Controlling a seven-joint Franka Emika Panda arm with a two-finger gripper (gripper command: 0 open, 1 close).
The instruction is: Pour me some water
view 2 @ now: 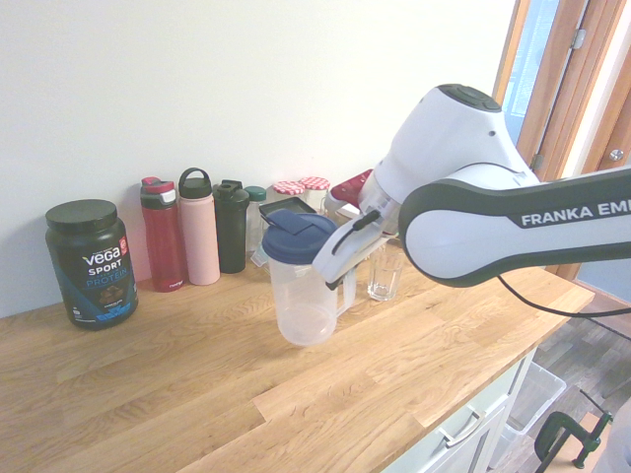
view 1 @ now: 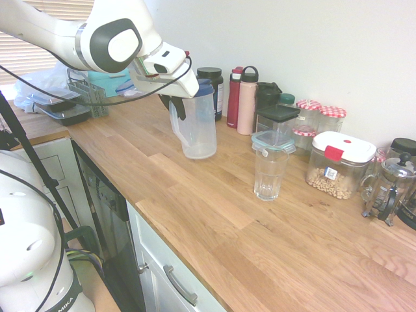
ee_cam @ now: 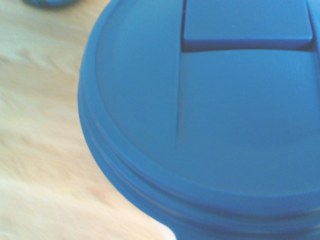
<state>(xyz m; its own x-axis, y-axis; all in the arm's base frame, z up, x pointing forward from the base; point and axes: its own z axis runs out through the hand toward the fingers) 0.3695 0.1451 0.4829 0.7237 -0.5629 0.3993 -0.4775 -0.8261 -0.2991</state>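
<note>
A clear plastic pitcher point(view 1: 199, 133) with a blue lid point(ee_cam: 225, 125) is over the wooden counter point(view 1: 214, 214), leaning slightly. My gripper point(view 1: 176, 105) is shut on the pitcher's handle, on the side away from the wall; from the other side the gripper point(view 2: 339, 280) shows beside the pitcher point(view 2: 301, 296). Whether the base touches the wood is unclear. I cannot make out water inside it. An empty drinking glass point(view 1: 270, 172) stands upright a short way along the counter, apart from the pitcher; the glass point(view 2: 385, 274) is partly hidden behind my arm in the second exterior view.
Along the wall stand a red bottle point(view 1: 233, 97), a pink bottle point(view 1: 247, 101), a black shaker point(view 2: 232, 227), a dark protein tub point(view 2: 91, 261), lidded jars point(view 1: 322, 117), a container of nuts point(view 1: 338, 164) and a French press point(view 1: 389, 188). A dish rack point(view 1: 84, 94) sits at the far end.
</note>
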